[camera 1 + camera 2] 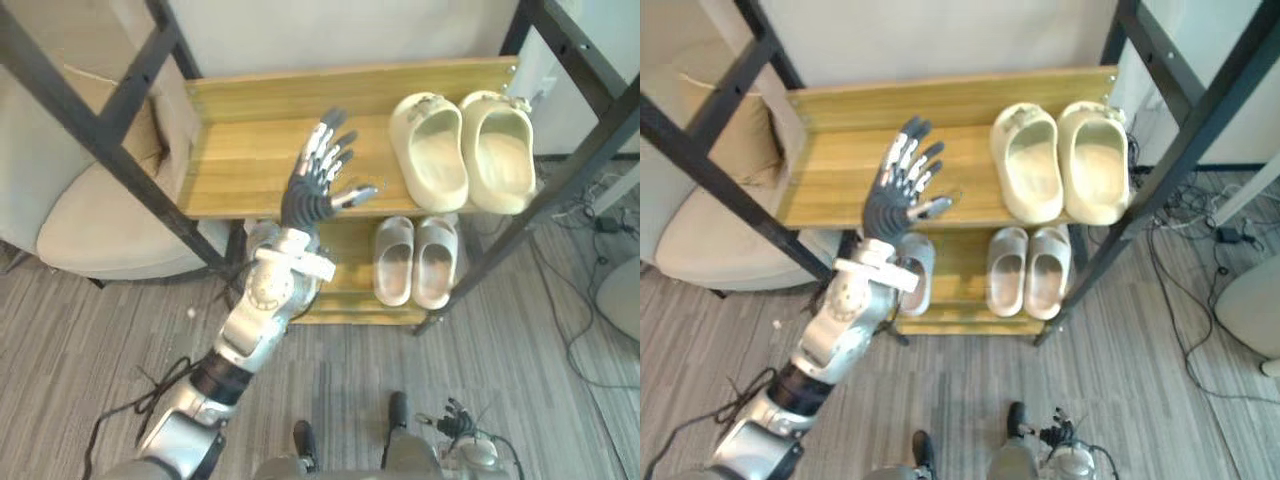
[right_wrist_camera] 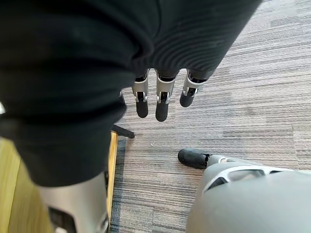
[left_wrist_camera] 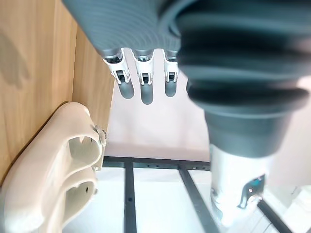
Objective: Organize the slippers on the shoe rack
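The wooden shoe rack (image 1: 245, 150) has three shelves. A large cream pair of slippers, left one (image 1: 430, 150) and right one (image 1: 497, 148), lies side by side at the right of the top shelf. On the middle shelf (image 1: 350, 250) a smaller pale pair (image 1: 413, 262) sits below them. A third pale slipper (image 1: 917, 272) lies to their left, partly hidden by my arm. My left hand (image 1: 320, 178) is raised over the middle of the top shelf, open and holding nothing, just left of the cream pair (image 3: 53, 170). My right hand (image 2: 160, 99) hangs open low over the floor.
A beige cushioned chair (image 1: 105, 215) stands left of the rack. Black slanted frame bars (image 1: 95, 135) cross in front of the rack on both sides. Cables (image 1: 590, 225) lie on the grey carpet at the right, beside a pale round object (image 1: 622, 295).
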Robot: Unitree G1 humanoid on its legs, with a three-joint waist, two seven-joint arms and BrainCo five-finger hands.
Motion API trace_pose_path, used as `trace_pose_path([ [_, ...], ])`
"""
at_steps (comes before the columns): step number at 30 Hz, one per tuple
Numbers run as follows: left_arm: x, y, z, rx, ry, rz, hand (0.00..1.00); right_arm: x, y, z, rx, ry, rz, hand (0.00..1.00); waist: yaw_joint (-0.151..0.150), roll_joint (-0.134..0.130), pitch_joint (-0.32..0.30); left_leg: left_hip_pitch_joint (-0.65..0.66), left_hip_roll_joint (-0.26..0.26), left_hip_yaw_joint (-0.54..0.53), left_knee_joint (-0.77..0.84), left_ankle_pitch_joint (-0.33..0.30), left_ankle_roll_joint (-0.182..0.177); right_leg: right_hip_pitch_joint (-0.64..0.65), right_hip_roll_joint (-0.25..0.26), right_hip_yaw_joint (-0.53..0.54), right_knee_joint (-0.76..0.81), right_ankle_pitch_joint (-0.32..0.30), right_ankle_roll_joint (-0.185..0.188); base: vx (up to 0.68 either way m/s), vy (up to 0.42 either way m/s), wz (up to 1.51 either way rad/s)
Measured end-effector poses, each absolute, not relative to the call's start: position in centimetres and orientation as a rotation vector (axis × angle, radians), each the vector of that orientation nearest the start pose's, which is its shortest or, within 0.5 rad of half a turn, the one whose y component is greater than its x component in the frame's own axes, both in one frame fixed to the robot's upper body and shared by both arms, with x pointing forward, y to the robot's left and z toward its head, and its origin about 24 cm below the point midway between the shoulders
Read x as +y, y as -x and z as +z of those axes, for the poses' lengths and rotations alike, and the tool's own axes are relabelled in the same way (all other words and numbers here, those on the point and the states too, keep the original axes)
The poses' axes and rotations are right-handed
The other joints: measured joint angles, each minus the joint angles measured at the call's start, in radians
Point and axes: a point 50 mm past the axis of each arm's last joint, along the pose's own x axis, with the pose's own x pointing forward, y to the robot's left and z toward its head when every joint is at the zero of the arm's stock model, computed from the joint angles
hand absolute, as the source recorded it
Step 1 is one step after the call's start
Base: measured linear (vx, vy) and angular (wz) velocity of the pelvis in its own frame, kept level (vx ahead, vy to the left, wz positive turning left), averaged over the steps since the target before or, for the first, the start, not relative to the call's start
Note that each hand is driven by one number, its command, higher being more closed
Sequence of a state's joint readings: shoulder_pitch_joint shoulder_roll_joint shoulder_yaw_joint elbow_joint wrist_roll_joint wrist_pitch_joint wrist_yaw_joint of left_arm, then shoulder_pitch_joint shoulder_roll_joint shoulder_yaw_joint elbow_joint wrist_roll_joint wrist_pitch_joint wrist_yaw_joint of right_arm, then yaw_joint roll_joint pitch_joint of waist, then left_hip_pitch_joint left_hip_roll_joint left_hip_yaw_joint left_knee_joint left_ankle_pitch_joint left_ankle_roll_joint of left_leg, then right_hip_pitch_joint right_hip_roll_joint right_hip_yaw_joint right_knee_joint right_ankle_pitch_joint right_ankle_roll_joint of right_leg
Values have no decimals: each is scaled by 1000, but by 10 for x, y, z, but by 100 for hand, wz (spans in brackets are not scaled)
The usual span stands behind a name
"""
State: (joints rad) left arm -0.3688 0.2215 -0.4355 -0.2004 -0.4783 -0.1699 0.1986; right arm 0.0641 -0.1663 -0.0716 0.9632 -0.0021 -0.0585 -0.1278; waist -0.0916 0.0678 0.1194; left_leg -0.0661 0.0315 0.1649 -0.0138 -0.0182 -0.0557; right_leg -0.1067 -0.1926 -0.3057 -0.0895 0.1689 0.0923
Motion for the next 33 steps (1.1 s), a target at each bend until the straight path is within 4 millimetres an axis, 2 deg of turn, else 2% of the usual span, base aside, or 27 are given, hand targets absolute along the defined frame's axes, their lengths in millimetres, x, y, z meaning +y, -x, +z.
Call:
trace_pose_path([
  [3, 64, -251, 148, -410, 365, -477, 0, -231, -114, -144, 977, 191, -267, 0, 26, -3, -24, -1, -1, -14, -1, 3, 1, 7, -1, -18, 0, -5, -1, -3, 2, 13],
  [10, 62, -231, 97, -201, 352, -518, 0, -229, -115, -145, 979, 247, -216, 0, 34, -3, -32, 3, 2, -60, -5, 9, -9, 38, 2, -70, -3, -26, -6, 0, -9, 18],
  [13, 67, -220, 65, -71, 337, -499, 0, -228, -117, -144, 975, 247, -212, 0, 40, -4, -39, 6, 7, -66, -18, 15, -14, 38, 7, -79, -4, -30, -7, 24, -10, 7],
  [15, 71, -212, 37, 42, 306, -477, 0, -228, -117, -144, 974, 247, -211, 0, 44, -4, -39, 6, 9, -69, -20, 20, -8, 39, 8, -87, -3, -31, -6, 51, -11, 4],
  [16, 75, -205, 16, 135, 285, -454, 0, -227, -117, -144, 974, 246, -211, 0, 44, -4, -39, 7, 9, -73, -21, 20, -8, 42, 9, -93, -2, -31, -6, 49, -3, 7],
  [17, 77, -202, 7, 173, 271, -445, 0, -227, -117, -144, 974, 246, -211, 0, 44, -4, -39, 8, 10, -74, -21, 20, -8, 44, 9, -94, -2, -31, -6, 51, 2, 8],
  [21, 100, -181, -47, 401, 160, -340, 0, -225, -117, -145, 977, 241, -210, 0, 46, -12, -40, 36, 10, -75, -23, 17, -11, 73, 10, -97, -6, -39, 2, 40, 7, 4],
  [27, 153, -155, -108, 684, 4, -107, 0, -220, -120, -145, 971, 233, -204, 0, 60, -34, -46, 37, 12, -71, -23, 17, -11, 74, 11, -97, -7, -40, 3, 0, 0, 0],
  [30, 174, -135, -130, 829, -73, -18, 0, -220, -120, -146, 973, 244, -200, 0, 67, -45, -45, 48, 14, -65, -24, 16, -12, 81, 13, -93, -7, -40, 3, 3, 1, -3],
  [33, 185, -119, -143, 926, -98, 62, 0, -217, -118, -148, 987, 245, -192, 0, 69, -53, -44, 66, 16, -62, -28, 8, -15, 96, 15, -91, -8, -44, 2, -1, 0, -5],
])
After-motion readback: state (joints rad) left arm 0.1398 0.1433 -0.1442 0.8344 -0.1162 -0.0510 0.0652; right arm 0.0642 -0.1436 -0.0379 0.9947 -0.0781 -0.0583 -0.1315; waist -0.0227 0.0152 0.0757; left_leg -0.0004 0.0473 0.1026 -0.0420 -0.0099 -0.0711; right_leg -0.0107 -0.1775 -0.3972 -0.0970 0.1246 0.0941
